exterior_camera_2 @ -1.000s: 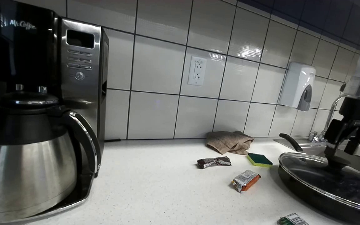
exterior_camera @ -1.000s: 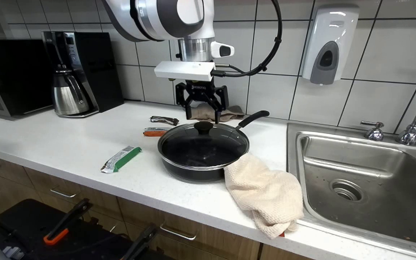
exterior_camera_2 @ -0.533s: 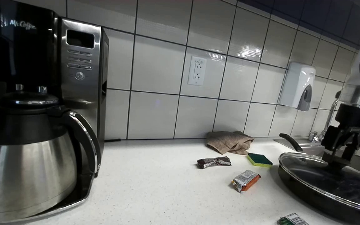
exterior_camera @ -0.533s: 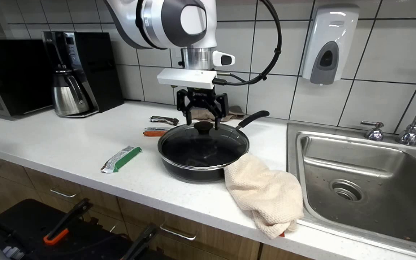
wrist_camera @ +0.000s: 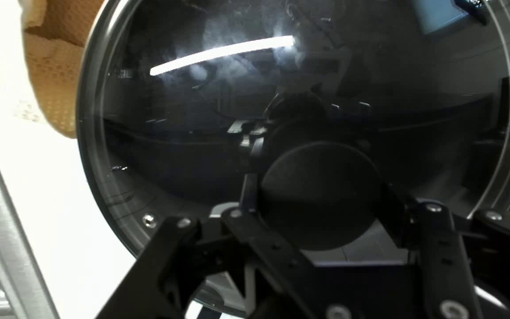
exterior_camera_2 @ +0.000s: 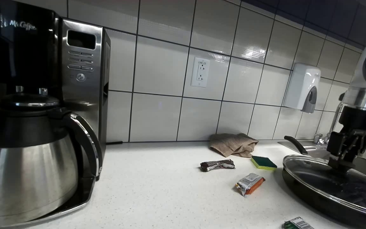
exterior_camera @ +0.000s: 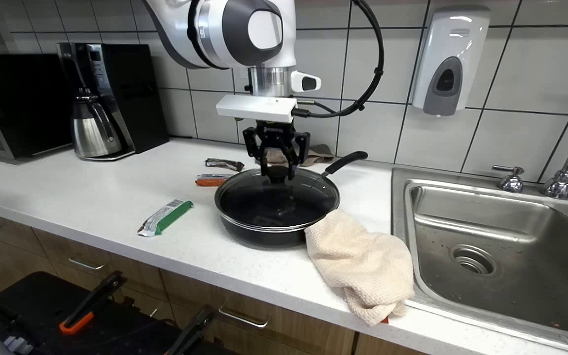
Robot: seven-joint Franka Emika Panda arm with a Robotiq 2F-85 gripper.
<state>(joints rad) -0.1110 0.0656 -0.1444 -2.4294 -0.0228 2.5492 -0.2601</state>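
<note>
Two black jointed fingers of the robot gripper stand against opposite sides of a round, flat-topped black knob, pinching it as far as the wrist view shows. That grip is probably the weak point: the knob looks smooth and rounded, so a shallow or off-centre pinch could let it slip or twist. Raised unevenly, the domed clear-glass lid with a metal rim, directly beneath the gripper, might tip and catch on the round black metal pan under it. The lid itself sits level on the pan, glossy and dark-looking, with a bright streak of glare and some cloudy patches. Farther from the gripper, a slim black handle juts from the pan, and a crumpled cream waffle-weave cloth is bunched against the pan's side.
</note>
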